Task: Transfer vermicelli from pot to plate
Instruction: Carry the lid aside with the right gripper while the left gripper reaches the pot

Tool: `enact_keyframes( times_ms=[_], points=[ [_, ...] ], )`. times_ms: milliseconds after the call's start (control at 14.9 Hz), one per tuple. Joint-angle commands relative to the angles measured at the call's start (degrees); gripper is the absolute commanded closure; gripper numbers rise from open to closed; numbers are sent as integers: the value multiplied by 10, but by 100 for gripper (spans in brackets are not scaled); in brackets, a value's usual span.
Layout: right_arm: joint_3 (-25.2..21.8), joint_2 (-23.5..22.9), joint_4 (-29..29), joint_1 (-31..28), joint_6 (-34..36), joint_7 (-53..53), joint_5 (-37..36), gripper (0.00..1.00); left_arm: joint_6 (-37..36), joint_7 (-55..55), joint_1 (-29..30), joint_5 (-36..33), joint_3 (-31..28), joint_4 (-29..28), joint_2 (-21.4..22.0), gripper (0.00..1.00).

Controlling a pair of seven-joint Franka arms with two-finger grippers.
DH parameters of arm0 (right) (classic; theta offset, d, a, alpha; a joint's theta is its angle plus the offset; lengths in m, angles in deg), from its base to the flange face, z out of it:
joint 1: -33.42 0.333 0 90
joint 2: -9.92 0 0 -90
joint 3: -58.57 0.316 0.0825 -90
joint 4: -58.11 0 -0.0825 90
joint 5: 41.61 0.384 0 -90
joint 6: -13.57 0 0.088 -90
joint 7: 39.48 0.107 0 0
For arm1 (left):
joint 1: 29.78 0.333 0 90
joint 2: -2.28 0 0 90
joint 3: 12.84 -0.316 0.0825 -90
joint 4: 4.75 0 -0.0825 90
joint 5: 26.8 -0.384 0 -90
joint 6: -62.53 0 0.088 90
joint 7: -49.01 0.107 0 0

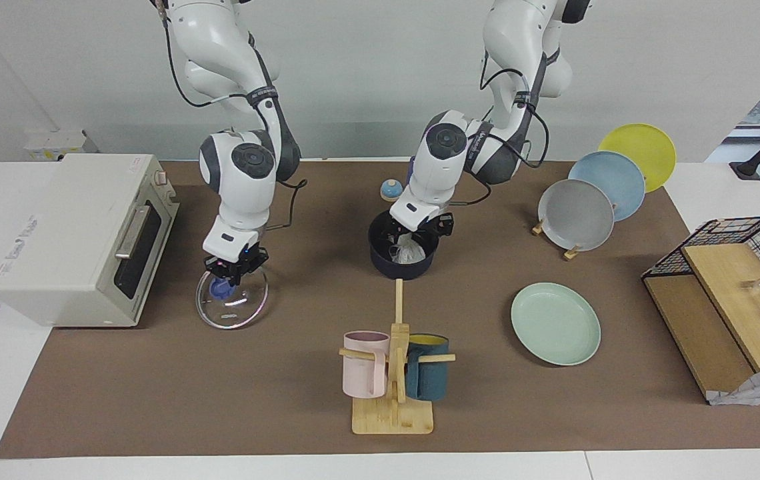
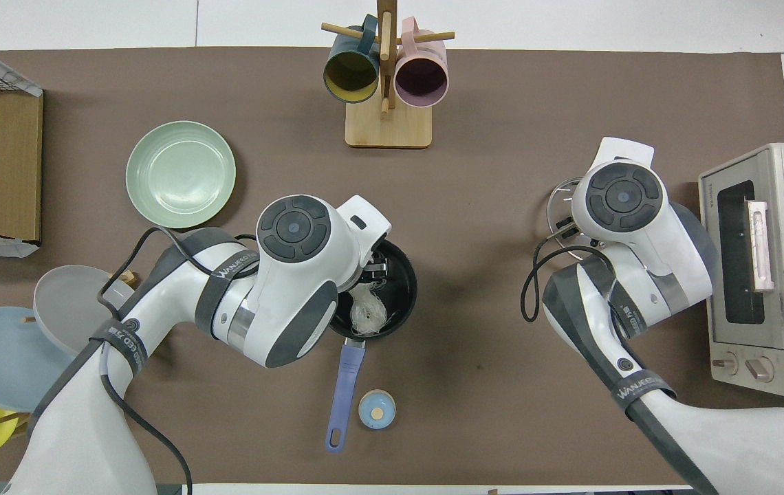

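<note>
The dark navy pot (image 1: pixel 380 265) stands mid-table, its blue handle (image 2: pixel 342 392) pointing toward the robots. A white-grey vermicelli bundle (image 1: pixel 413 252) lies inside it and also shows in the overhead view (image 2: pixel 368 313). My left gripper (image 1: pixel 398 241) reaches down into the pot right at the bundle; its wrist hides part of the pot (image 2: pixel 404 292) from above. The mint-green plate (image 1: pixel 555 323) lies bare, farther from the robots, toward the left arm's end. My right gripper (image 1: pixel 232 272) is shut on the blue knob of a glass lid (image 1: pixel 245 308) beside the oven.
A wooden mug rack (image 1: pixel 393 400) with a pink mug (image 1: pixel 365 365) and a teal mug (image 1: pixel 428 377) stands farther out than the pot. A toaster oven (image 1: pixel 80 233), a rack with grey (image 1: pixel 577 215), light blue and yellow plates, a small blue knob-like thing (image 1: pixel 390 191) and a wire basket (image 1: pixel 740 253) are around.
</note>
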Motion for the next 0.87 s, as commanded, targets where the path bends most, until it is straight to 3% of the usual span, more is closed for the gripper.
enact_keyframes(
  times_ms=[0, 67, 201, 268, 402, 603, 670, 737, 804],
  points=[
    [7, 21, 22, -7, -8, 22, -9, 84, 30, -9, -20, 10, -9, -33, 15, 0],
    [7, 21, 21, -5, -5, 22, -9, 61, 37, -9, -23, 10, -10, -37, 15, 0],
    [9, 21, 14, -6, 5, 21, -7, 29, 53, -15, -25, 10, -10, -47, 15, 0],
    [9, 25, 4, -6, 19, 19, 6, 0, 59, -15, -30, 10, -10, -51, 15, 0],
    [8, 29, -31, -7, 65, 15, 78, 0, 59, -14, -33, 10, -10, -51, 4, 0],
    [7, 40, -72, -19, 122, -11, 122, 0, 62, -13, -43, 10, -11, -51, 1, 0],
    [8, 46, -88, -29, 145, -17, 134, 0, 62, -13, -43, 10, -12, -51, -1, 7],
    [7, 47, -110, -42, 173, -25, 154, 0, 62, -10, -43, 9, -12, -51, -1, 39],
    [7, 47, -143, -53, 216, -37, 174, 0, 62, -8, -43, 9, -12, -51, -1, 79]
  ],
)
